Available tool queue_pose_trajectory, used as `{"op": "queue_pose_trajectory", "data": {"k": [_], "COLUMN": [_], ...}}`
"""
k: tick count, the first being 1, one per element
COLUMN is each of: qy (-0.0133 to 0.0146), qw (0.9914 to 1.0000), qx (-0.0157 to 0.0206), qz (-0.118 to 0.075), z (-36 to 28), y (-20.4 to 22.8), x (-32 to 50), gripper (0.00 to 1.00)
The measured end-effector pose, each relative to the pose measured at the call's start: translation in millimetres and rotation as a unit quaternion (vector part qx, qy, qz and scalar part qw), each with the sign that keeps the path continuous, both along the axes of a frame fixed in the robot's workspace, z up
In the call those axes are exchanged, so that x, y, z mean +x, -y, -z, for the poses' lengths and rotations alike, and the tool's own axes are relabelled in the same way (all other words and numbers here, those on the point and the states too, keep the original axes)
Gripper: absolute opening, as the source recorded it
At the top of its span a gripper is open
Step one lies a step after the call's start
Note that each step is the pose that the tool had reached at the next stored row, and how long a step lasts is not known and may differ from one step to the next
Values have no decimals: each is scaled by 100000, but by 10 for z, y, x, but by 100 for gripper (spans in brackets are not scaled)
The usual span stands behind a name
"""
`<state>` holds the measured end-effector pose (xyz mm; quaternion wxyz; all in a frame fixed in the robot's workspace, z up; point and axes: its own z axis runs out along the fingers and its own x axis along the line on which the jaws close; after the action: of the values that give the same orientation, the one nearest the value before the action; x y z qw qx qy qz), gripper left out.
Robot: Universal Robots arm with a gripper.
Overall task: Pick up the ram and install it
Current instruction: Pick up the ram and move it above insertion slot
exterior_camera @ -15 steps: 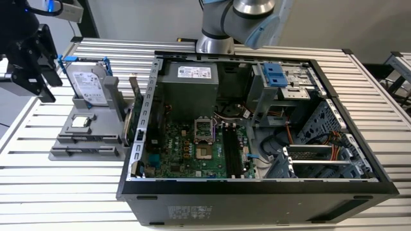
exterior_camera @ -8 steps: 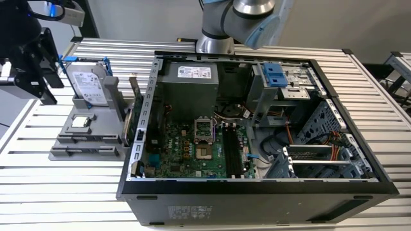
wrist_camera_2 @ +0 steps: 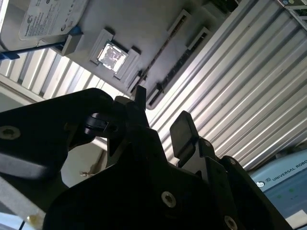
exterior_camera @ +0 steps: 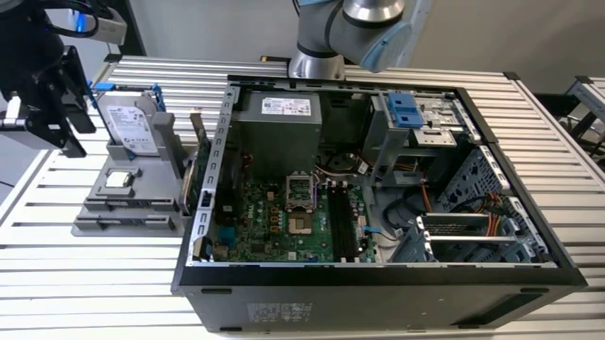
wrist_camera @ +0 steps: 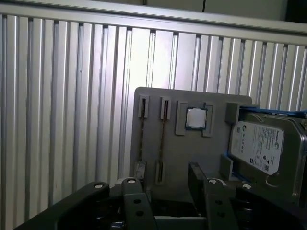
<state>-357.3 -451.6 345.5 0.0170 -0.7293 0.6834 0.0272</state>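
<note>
1. The gripper (wrist_camera: 163, 175) hangs above the slatted table (exterior_camera: 95, 283), near the grey holder (wrist_camera: 153, 124). Its two fingers are spread well apart, there is nothing between them, and it holds nothing.
2. The ram (wrist_camera: 162, 136) stands on its edge in a narrow slot of the holder and shows as a thin dark line. The neighbouring slot shows a similar line. The processor chip (wrist_camera: 195, 117) lies just beside these slots, and the hard drive (wrist_camera: 261, 143) is further along the holder.
3. In my judgement the first danger is the grasp. The stick is very thin, so if the fingers come down a little to one side, one finger could land on the slot wall or on the second stick.
4. If the fingers close at an angle, the stick could tilt and jam in its slot when lifted, or slip out on the way.
5. The black memory slots (exterior_camera: 345, 219) inside the computer case (exterior_camera: 378, 273) lie close together among other parts. A badly lined-up stick could press on a slot edge and not seat.
6. The exterior view gives the open case, the motherboard and how far the gripper is from them. The first wrist view gives the holder's slots from above with the gap between the fingers. The second wrist view gives the same slots from a low slant, past the fingertips
</note>
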Motion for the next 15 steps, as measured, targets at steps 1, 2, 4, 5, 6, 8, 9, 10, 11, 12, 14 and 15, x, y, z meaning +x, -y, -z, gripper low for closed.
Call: {"op": "queue_pose_trajectory", "data": {"k": [1, 2, 4, 5, 6, 8, 9, 10, 11, 12, 14, 15], "qy": [3, 0, 2, -1, -2, -4, -3, -2, -4, -1, 2, 0], "qw": [100000, 100000, 100000, 100000, 100000, 100000, 100000, 100000, 100000, 100000, 100000, 100000], "qx": [0, -1, 0, 0, 0, -3, -1, -1, -3, -2, 1, 1], "qz": [0, 1, -2, 1, 1, 0, -1, -1, -1, -1, -1, 0], "z": [8, 16, 31, 38, 45, 60, 67, 75, 82, 89, 104, 112], "y": [0, 0, 0, 0, 0, 0, 0, 0, 0, 0, 0, 0], "x": [0, 0, 0, 0, 0, 0, 0, 0, 0, 0, 0, 0], "gripper": [100, 100, 100, 100, 100, 100, 100, 100, 100, 100, 100, 100]}}
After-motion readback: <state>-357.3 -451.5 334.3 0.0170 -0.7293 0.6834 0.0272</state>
